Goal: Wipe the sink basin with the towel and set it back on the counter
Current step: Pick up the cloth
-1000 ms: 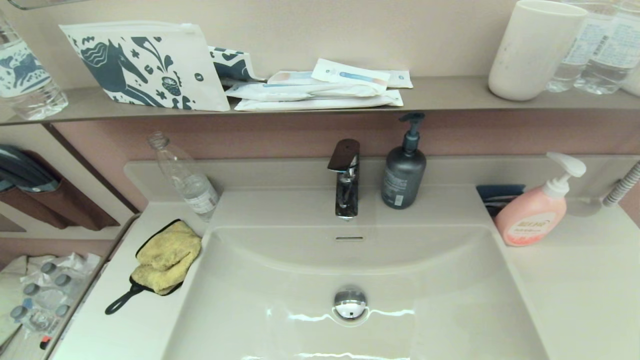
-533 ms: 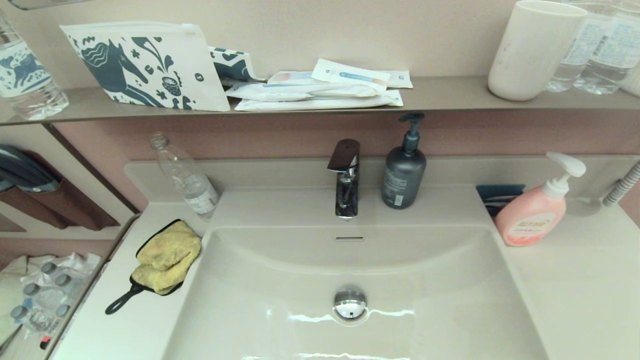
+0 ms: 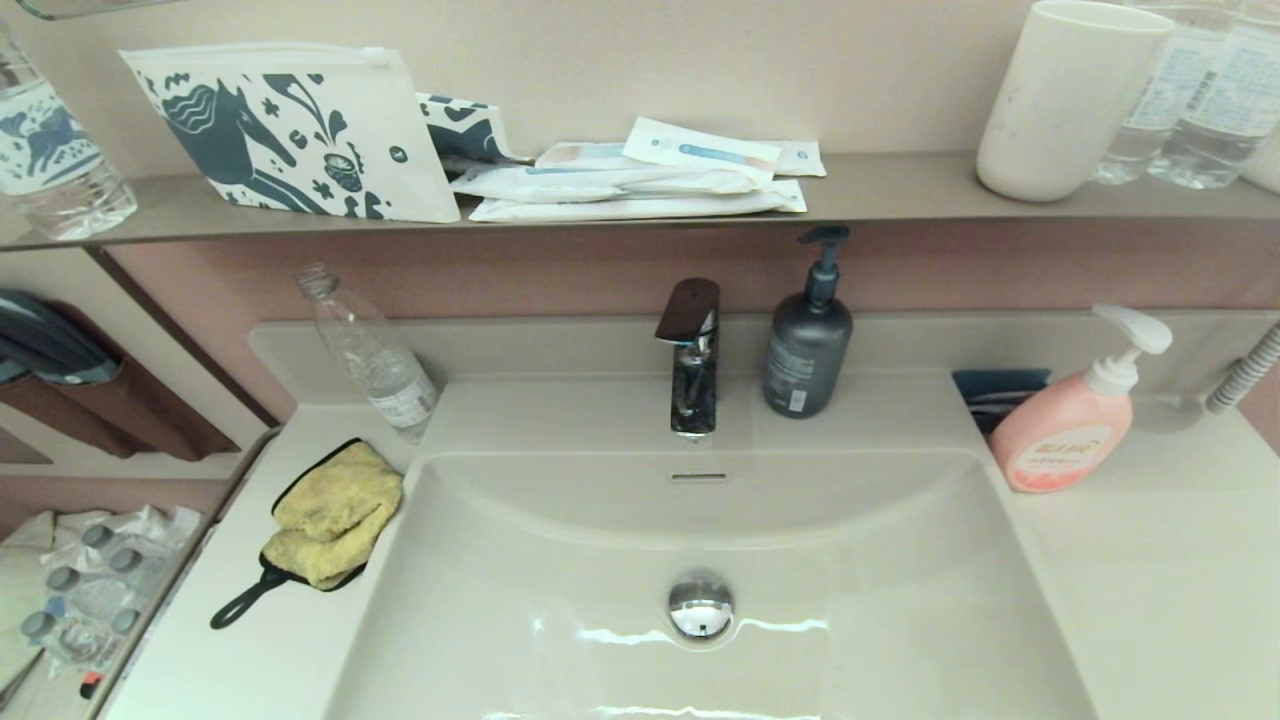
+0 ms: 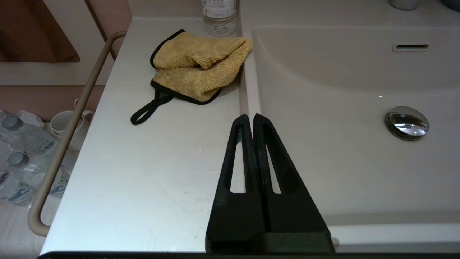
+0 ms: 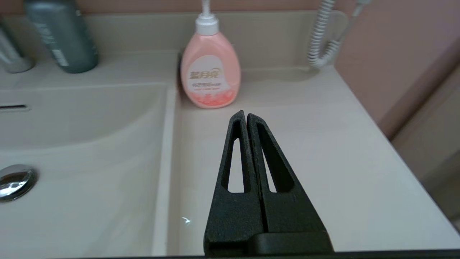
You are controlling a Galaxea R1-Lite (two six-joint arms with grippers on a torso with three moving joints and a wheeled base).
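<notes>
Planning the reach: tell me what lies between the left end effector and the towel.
Only bare counter, per the left wrist view, separates the left end effector from the towel.

Nothing visibly changed (head view compared only).

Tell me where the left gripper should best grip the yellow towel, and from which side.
Probably the raised folded bulk of the towel, from above. It lies crumpled on the counter beside the sink basin, so the folds give fingers something to pinch; the thin loop lies flat. The left gripper, shut now, must open first.
</notes>
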